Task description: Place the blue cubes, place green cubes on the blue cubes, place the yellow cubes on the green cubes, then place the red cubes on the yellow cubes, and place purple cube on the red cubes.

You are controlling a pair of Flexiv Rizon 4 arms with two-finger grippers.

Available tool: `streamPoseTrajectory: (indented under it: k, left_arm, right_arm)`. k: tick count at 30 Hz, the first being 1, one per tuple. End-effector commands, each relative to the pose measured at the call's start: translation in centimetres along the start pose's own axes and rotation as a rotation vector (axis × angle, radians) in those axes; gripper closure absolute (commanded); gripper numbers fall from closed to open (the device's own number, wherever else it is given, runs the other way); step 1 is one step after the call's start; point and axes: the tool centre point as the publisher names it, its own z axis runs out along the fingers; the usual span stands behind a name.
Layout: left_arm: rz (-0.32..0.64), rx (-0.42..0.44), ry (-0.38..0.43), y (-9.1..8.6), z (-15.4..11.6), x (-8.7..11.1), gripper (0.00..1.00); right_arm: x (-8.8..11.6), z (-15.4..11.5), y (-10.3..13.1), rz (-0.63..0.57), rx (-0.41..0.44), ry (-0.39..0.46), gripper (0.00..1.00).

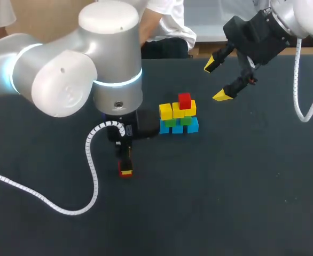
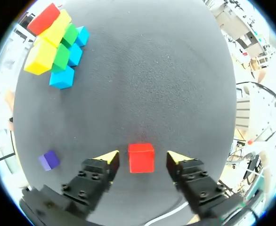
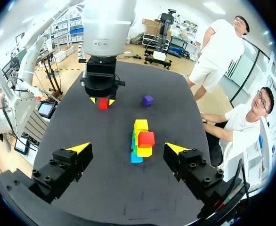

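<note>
The stack point(image 1: 178, 114) stands mid-table: blue cubes point(image 1: 178, 127) at the bottom, green cubes point(image 1: 177, 121) above, yellow cubes point(image 1: 170, 111) over those, and one red cube point(image 1: 185, 100) on top. A second red cube point(image 2: 141, 157) lies on the table between the fingers of my left gripper point(image 2: 142, 159), which is open with a gap on each side. In the head view that gripper point(image 1: 125, 170) is to the stack's front left. A purple cube point(image 2: 49, 160) lies beside it. My right gripper point(image 1: 216, 81) hangs open and empty above the table behind and to the right of the stack point(image 3: 140, 143).
The dark table point(image 1: 226, 186) is bare to the front and right of the stack. My left arm's white cable point(image 1: 92, 176) loops over the table's front left. In the head view my left arm hides the purple cube.
</note>
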Motion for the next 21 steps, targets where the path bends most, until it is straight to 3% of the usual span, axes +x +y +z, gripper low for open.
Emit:
streamPoseTrajectory:
  k: [1,12,21]
  left_arm:
    - [-0.015,0.005,-0.015,0.44,-0.33,0.72,0.00]
    - [-0.057,0.035,-0.055,0.84,-1.06,0.87,0.00]
    - [-0.061,0.052,-0.034,0.80,-0.62,0.56,0.00]
  right_arm:
    - [0.00,-0.01,0.00,0.000,0.000,0.000,0.00]
    - [0.00,-0.01,0.00,0.000,0.000,0.000,0.00]
    - [0.00,-0.01,0.00,0.000,0.000,0.000,0.00]
